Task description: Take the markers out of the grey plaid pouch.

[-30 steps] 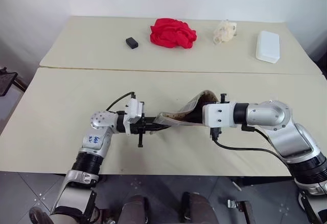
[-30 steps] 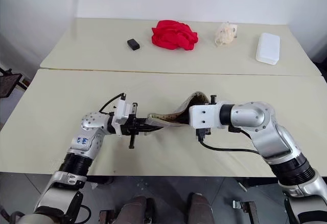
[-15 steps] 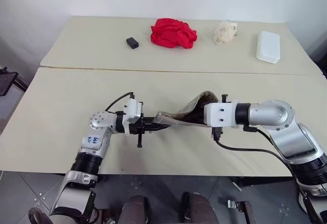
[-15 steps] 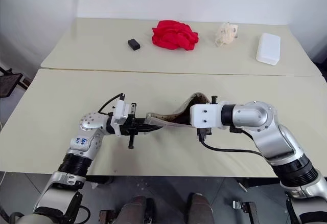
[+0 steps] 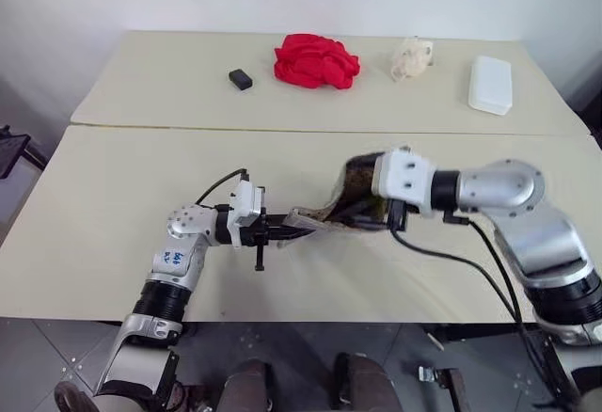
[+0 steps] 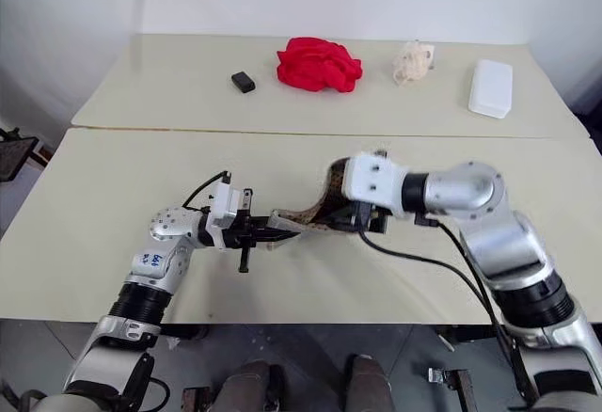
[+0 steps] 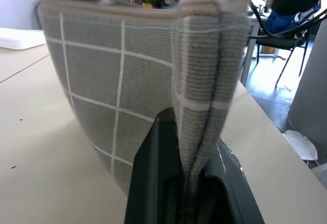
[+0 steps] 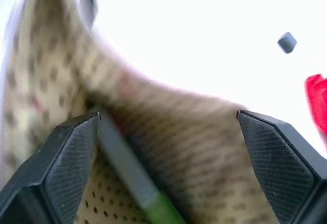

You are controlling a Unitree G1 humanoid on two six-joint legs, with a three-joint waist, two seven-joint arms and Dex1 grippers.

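Note:
The grey plaid pouch (image 5: 320, 216) hangs above the near table, its white grid lines plain in the left wrist view (image 7: 117, 81). My left gripper (image 5: 292, 233) is shut on the pouch's folded end and points level toward the right arm. At the other end the pouch's mouth gapes upward. My right gripper (image 5: 362, 198) is tilted down into that mouth, open wide, with nothing held between its fingers (image 8: 66, 157). Inside, on the dotted beige lining, lies a marker (image 8: 134, 175) with a grey barrel and a green end.
On the far table lie a small black block (image 5: 241, 78), a red cloth (image 5: 316, 61), a crumpled pale object (image 5: 412, 57) and a white rectangular box (image 5: 491, 85). A seam (image 5: 282, 130) separates the two tables.
My right gripper has opened wide, risen a little and tipped downward into the pouch's mouth, which now stands higher. The left gripper has kept its grip and place.

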